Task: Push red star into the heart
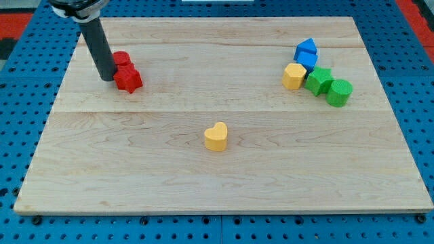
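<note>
Up at the view's top left: my tip (108, 78), lower end of a straight dark rod, set down on the wooden board (169, 169). No hand or jaws on this rig, so nothing to spread, press together or pinch; only a blunt rod end, holding nothing. Touching, or all but touching, the left side of the red star (128, 79); exact contact hard to tell, since rod and block overlap from this angle. Just behind the star, toward the view's top, a second red block (121, 59), a round one, pressed close against the star.

Near the middle of the board, a little toward the view's bottom: the yellow heart (216, 136), alone, well apart from the star, down and to the view's right of it.

Over at the view's right, a tight cluster: two blue blocks, one (306, 47) at the top and one (307, 61) just below it, shapes unclear; a yellow block (293, 76) at the cluster's left edge, roughly many-sided; a green star (319, 80) beside it; a green round block (339, 91) farthest toward the view's right. All of these touching or nearly so, and well apart from the tip.
</note>
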